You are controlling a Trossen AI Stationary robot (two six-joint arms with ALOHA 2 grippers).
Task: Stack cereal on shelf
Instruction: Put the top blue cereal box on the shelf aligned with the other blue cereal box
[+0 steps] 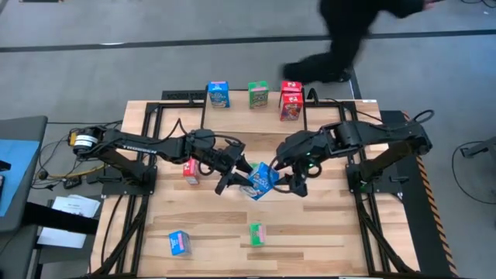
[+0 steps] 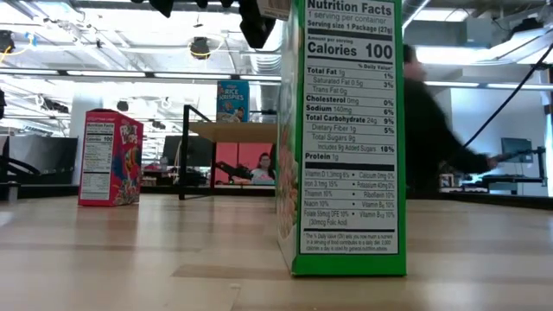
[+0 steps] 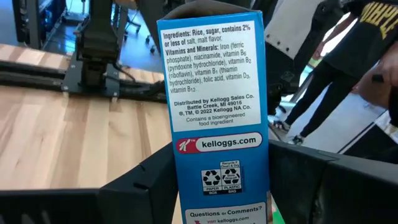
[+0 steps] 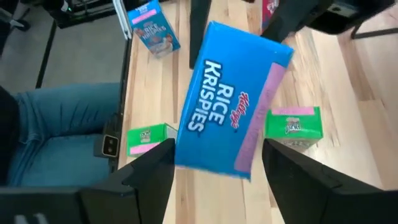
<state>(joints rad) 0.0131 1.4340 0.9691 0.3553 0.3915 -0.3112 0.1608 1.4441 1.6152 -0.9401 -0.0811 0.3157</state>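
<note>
A blue Rice Krispies cereal box [image 1: 262, 180] hangs over the table's middle between my two grippers. My left gripper [image 1: 232, 177] is shut on it from the left. My right gripper [image 1: 294, 180] is open, and its fingers stand on either side of the box's near end [image 4: 211, 165]. The shelf [image 1: 256, 108] stands at the far edge and carries a blue box [image 1: 218, 94], a green box [image 1: 258, 94] and two red boxes [image 1: 291, 101], one in front of the other. On the table are a red box [image 1: 191, 171], a blue box [image 1: 179, 243] and two green boxes [image 1: 256, 233]. My left gripper pinches the blue box between its two fingers, one on each side of the narrow printed side panel [image 3: 186, 177]. The fingers come from the table's left, slanting down. The box is lifted clear of the table and tilted. I cannot tell whether my right gripper touches the box.
A person [image 1: 349, 39] walks past beyond the far edge and also shows in the low view [image 2: 432, 130]. In the low view a green box [image 2: 341, 138] stands close to the camera. A leg in jeans [image 4: 56, 124] shows beside the table.
</note>
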